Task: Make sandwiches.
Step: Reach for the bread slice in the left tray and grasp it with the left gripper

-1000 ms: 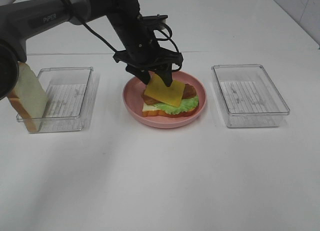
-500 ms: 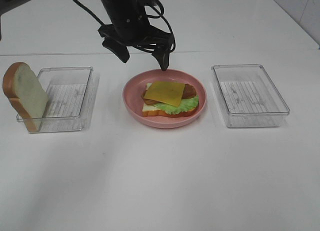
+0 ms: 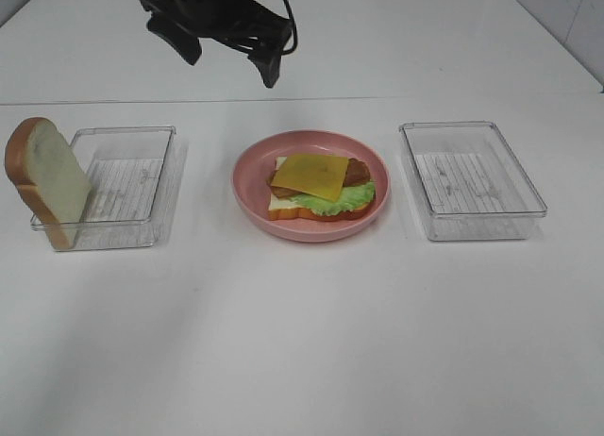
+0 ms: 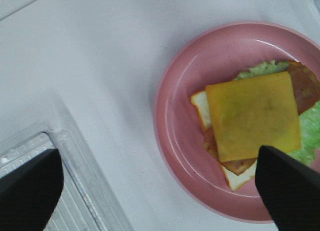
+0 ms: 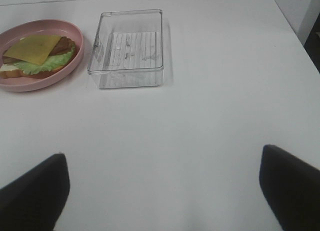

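A white table (image 3: 302, 342) fills the whole scene. Two clear plastic trays rest on it: the left tray (image 3: 127, 186) and the right tray (image 3: 470, 178), well apart, with a round pink plate (image 3: 253, 202) between them at the middle. The left gripper (image 3: 226, 44) hangs in the air at the far side of the table, beyond the plate and a little left of it; its two dark fingers are spread wide and nothing is between them. In its own wrist view the left gripper (image 4: 160, 191) looks down past both fingertips (image 4: 292, 191) at the plate (image 4: 185, 116) and a corner of the left tray (image 4: 85, 191). The right gripper (image 5: 162, 191) does not appear in the high view; its wrist view shows both finger ends far apart over bare table, holding nothing, with the right tray (image 5: 127, 48) and the plate (image 5: 75, 61) farther off. A loose bread slice (image 3: 47, 181) stands tilted against the left end of the left tray. On the plate lies the open sandwich (image 3: 321, 186): a bread slice at the bottom, a green lettuce leaf (image 3: 344, 198) over it, a reddish-brown bacon strip (image 3: 357, 171) showing at the right edge, and a yellow cheese slice (image 3: 311, 175) flat on top.
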`<state>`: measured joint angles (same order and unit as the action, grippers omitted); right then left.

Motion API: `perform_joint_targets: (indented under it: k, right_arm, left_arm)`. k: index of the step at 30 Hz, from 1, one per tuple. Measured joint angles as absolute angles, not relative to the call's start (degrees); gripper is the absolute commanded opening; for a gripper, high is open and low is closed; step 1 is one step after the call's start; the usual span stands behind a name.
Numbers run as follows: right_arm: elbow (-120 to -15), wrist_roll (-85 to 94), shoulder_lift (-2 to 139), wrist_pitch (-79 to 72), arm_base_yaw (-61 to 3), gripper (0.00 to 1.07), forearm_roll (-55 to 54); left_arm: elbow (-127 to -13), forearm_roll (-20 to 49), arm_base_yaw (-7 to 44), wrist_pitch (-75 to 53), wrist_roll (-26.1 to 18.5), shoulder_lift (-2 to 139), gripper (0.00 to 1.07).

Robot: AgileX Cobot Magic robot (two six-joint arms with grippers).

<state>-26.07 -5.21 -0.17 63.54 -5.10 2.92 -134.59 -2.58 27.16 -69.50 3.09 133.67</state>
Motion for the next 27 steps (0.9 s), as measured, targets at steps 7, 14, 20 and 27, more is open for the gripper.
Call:
perform_joint_targets:
  k: [7,14,20,27]
  right_arm:
    - [-26.07,-5.21,-0.17,63.54,-5.10,0.96,2.92]
    - [-26.07,-5.21,-0.17,63.54,-5.10,0.96,2.92]
    - [-26.07,-5.21,-0.17,63.54,-5.10,0.96,2.92]
    - [-26.07,-5.21,-0.17,63.54,-5.10,0.96,2.92]
  left_arm:
    - [-134.59,-3.09,20.45,-69.50,3.90,129.95,1.01]
    - [-134.53,-2.35,10.89,-69.56,4.13,126.45,1.01]
    - [-127.71,0.00,4.53,-69.44,4.24,123.53,1.01]
    - [-116.94,0.00,0.92,-69.67,4.58,118.77,1.00]
